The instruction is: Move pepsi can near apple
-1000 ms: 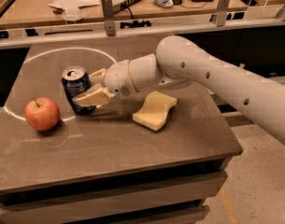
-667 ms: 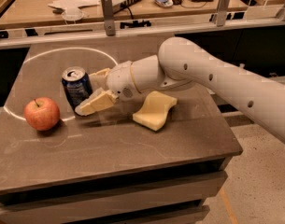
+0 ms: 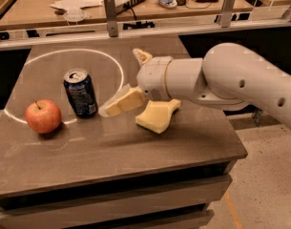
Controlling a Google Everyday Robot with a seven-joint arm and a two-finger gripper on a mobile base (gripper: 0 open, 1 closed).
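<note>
The pepsi can, dark blue with a silver top, stands upright on the grey table at the left. The red apple lies just left of and in front of it, a small gap between them. My gripper is to the right of the can, clear of it, with its cream fingers spread open and empty. The white arm reaches in from the right.
A pale yellow sponge lies on the table under the wrist. A white circle is marked on the tabletop around the can. A rail with posts and a cluttered desk stand behind the table.
The gripper has let go of the can and drawn back to the right. The can stays upright beside the apple.
</note>
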